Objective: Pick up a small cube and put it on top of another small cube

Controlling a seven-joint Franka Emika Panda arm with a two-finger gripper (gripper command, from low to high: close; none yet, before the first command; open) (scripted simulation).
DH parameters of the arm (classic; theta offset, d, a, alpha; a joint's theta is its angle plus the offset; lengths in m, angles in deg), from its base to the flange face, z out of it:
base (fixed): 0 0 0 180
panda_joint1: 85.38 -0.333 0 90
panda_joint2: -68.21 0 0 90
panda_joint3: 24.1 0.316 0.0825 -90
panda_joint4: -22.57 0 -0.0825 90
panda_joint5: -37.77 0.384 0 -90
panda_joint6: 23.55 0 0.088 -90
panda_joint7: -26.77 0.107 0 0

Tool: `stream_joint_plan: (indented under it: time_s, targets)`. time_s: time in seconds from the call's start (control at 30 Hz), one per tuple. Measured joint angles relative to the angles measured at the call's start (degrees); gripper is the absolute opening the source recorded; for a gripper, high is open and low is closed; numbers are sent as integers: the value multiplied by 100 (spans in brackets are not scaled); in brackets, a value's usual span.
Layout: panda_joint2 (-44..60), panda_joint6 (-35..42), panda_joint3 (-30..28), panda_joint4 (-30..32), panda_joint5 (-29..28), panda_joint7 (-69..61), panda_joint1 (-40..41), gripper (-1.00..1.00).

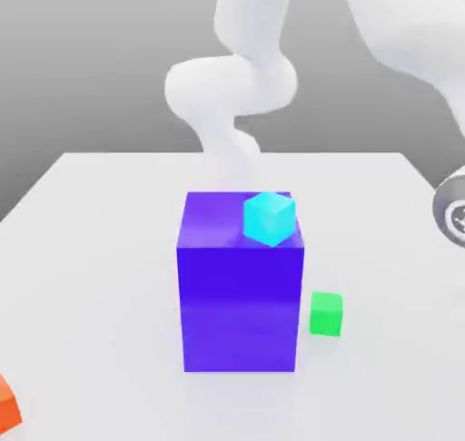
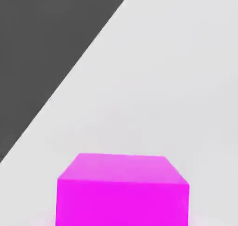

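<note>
A small glossy magenta-pink cube [image 2: 123, 192] rests on the white table, seen close in the hand view with the table's edge running diagonally behind it. In the exterior view a small green cube [image 1: 326, 313] sits on the table beside the exterior view's right side of a big blue block [image 1: 241, 294]. A cyan cube [image 1: 270, 218] lies tilted on top of that block near its front right corner. Part of the arm's wrist [image 1: 451, 208] shows at the exterior view's right edge.
The white table [image 1: 100, 276] spreads around the blue block. An orange-red object [image 1: 7, 405] pokes in at the lower corner on the exterior view's left. The arm's white links [image 1: 241, 76] rise behind the block.
</note>
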Motion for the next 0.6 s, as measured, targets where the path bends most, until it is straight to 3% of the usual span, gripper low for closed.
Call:
stream_joint_plan:
  time_s: [0.33, 0.47, 0.6]
  targets:
    - [-2056, -181, 551, 2072, 2028, -698, 489, -100]
    - [-2835, -261, 533, 2906, 2423, -689, 475, -100]
    - [-3542, -399, 526, 3761, 2463, -431, 549, -100]
